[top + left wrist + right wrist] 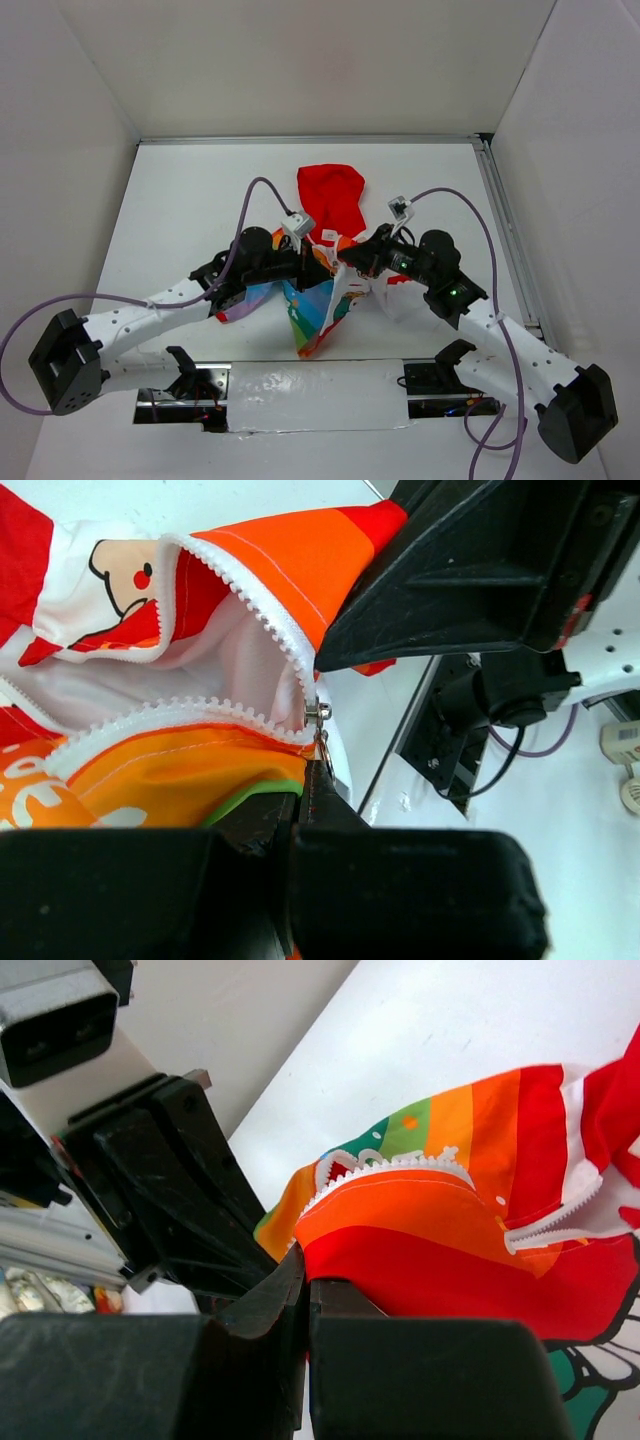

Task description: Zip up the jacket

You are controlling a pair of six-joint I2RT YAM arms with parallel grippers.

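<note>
Jacket [318, 315] location: centre of the table [190, 190], crumpled between the two grippers; red hood [332, 198] lies flat toward 12 o'clock; a rainbow-striped panel [450, 1130] trails toward 6 o'clock, ending near the table's front edge.

Left arm enters from 8 o'clock in the top view; left gripper [308, 262] meets the garment at its 9 o'clock side. Left wrist view: left gripper [305, 805] has its jaws pressed narrow, nipping the metal pull tab [322, 752] that hangs from the zip slider [318, 712]; the slider sits just above the fingertips, at 12 o'clock from them. From the slider two rows of white zip teeth [180, 715] part; one row runs toward 9 o'clock along an orange edge, the other climbs toward 11 o'clock; white lining shows between them, so the zip is unjoined on that side of the slider. A cartoon figure [120, 575] on white cloth lies at 10 o'clock in that view.

Right arm enters from 4 o'clock; right gripper [352, 260] meets the garment at its 3 o'clock side, close to the left gripper. Right wrist view: right gripper [305, 1285] has its jaws closed tight on the jacket's red-and-orange edge; fabric spreads from the fingertips toward 2 o'clock; a toothed zip edge [385, 1165] curves across the cloth at 1 o'clock.

Purple cable [255, 195] loops above each wrist.
</note>
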